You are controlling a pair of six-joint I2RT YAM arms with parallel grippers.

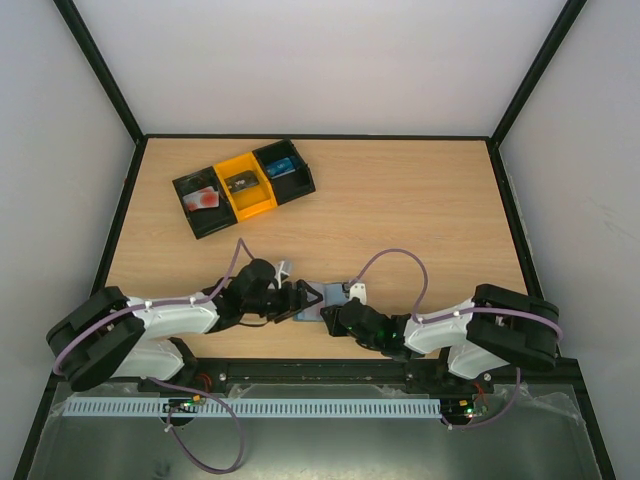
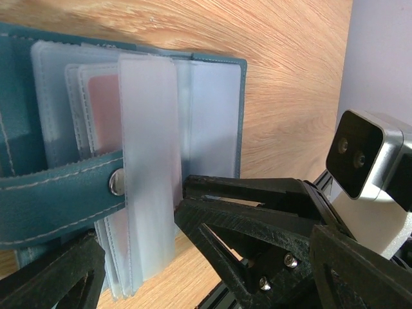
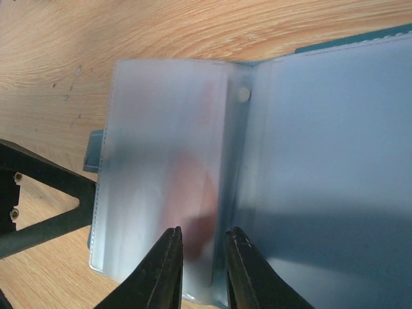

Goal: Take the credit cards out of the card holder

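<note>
The card holder (image 1: pixel 328 294) lies open close to the table's (image 1: pixel 420 220) near edge, between the two arms, whose wrists crowd in from either side. The right gripper (image 3: pixel 201 270) has its fingers nearly together, near the holder's fold beside one clear sleeve (image 3: pixel 167 161). A reddish card (image 2: pixel 106 106) shows through the sleeves. The left gripper (image 1: pixel 303 300) stands spread wide at the holder's left side, above its snap strap (image 2: pixel 58 193); whether it touches the holder I cannot tell. Beyond the holder, bare wood runs to the right and far edges. The tray (image 1: pixel 256 209) sits well apart at the far left, with a red card (image 1: pixel 203 199) in its left compartment.
</note>
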